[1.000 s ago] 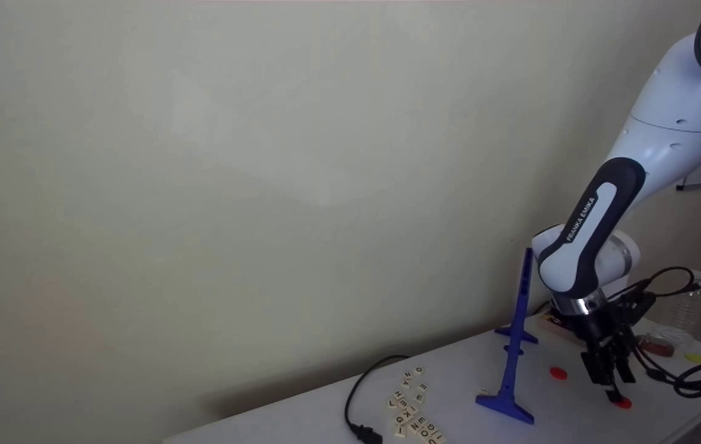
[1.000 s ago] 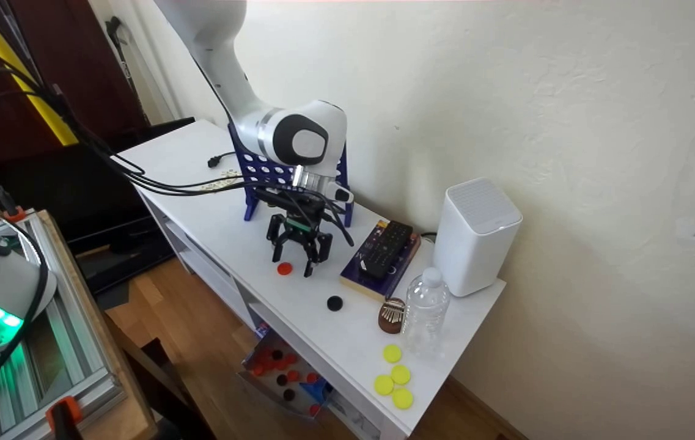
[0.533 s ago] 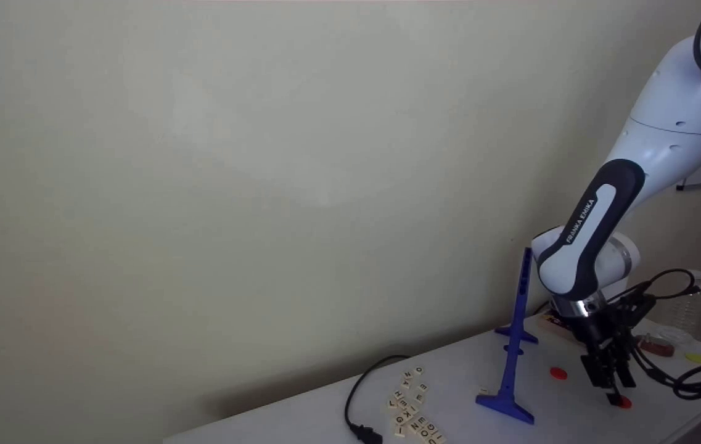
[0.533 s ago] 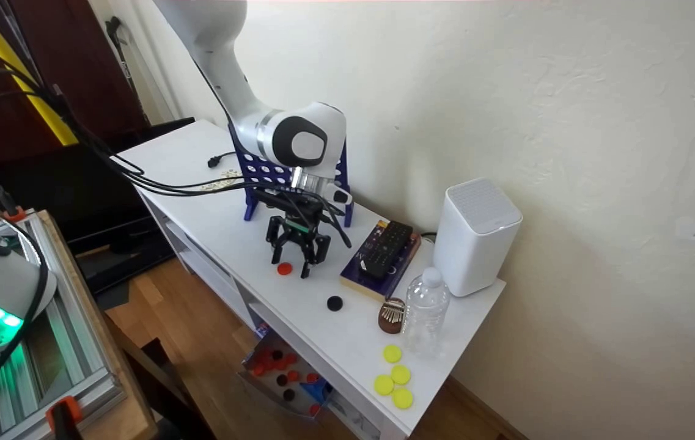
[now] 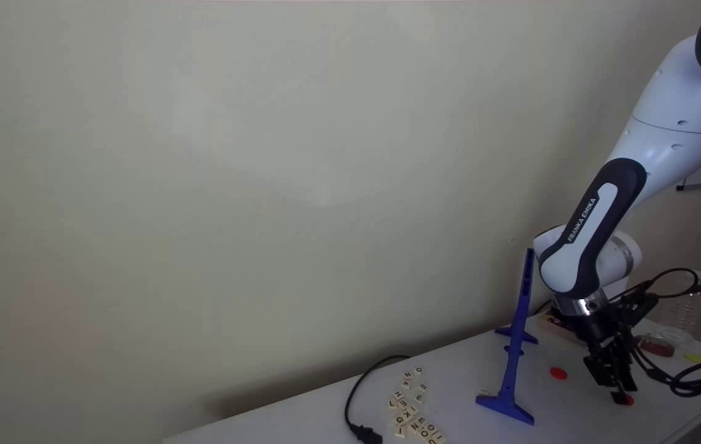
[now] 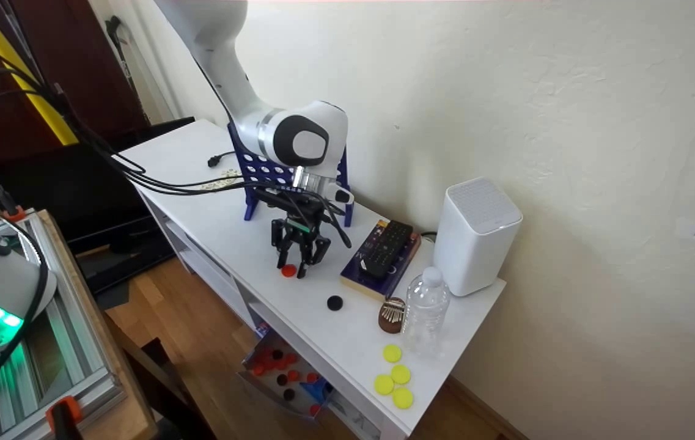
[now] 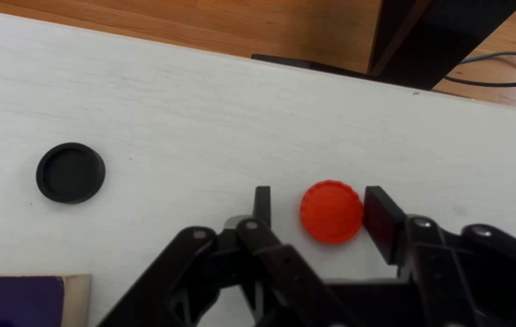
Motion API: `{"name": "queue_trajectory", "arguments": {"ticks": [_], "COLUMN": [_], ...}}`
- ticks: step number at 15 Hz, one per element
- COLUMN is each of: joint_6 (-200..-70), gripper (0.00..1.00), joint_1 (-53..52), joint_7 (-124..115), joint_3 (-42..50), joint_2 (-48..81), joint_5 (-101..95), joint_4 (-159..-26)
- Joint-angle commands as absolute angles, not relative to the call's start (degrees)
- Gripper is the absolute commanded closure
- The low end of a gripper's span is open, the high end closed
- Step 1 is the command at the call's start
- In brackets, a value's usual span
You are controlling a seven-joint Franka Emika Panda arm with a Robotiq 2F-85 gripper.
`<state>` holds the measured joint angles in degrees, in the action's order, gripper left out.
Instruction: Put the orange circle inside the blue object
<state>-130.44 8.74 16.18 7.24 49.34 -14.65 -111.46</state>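
Note:
The orange circle [image 7: 331,211], a red-orange disc with a ridged rim, lies flat on the white table between the fingers of my gripper [image 7: 317,196]. Its rim meets or nearly meets the right-hand finger [image 7: 382,225], while a gap separates it from the left-hand finger [image 7: 262,204]. The jaws stand partly apart, low at the table, gripping nothing. An exterior view has the blue object [image 5: 516,336] edge-on and upright. From another side it is a holed blue panel [image 6: 255,166] on legs, partly hidden behind the arm. A similar red disc [image 5: 558,373] lies nearer to it.
A black disc [image 7: 71,173] and a book [image 6: 356,281] carrying a remote [image 6: 387,249] lie beside the gripper. Farther along are a thumb piano [image 6: 390,316], a clear bottle [image 6: 426,311], a white box [image 6: 478,238] and yellow discs [image 6: 401,374]. Letter tiles [image 5: 409,407] lie beyond the blue object.
My gripper's fingers have drawn closer together around the orange circle. The disc has slid a little along the table, while the arm has stayed nearly in place.

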Motion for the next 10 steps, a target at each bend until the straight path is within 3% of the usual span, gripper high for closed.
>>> {"name": "queue_trajectory", "arguments": {"ticks": [1,4,6,9,10], "joint_6": [-131.1,-131.1,-131.0,-131.1,-131.0], "gripper": [0.28,0.19,0.41,0.6,0.58], "joint_1": [9.6,9.7,9.6,9.6,9.6], "joint_7": [15.3,15.1,15.1,15.0,14.9], "joint_3": [6.6,6.6,6.6,6.6,6.6], "joint_2": [49.7,49.9,50.1,49.9,49.9], "joint_5": [-14.0,-14.0,-14.1,-14.1,-14.1], "joint_4": [-111.6,-111.6,-111.5,-111.5,-111.5]}}
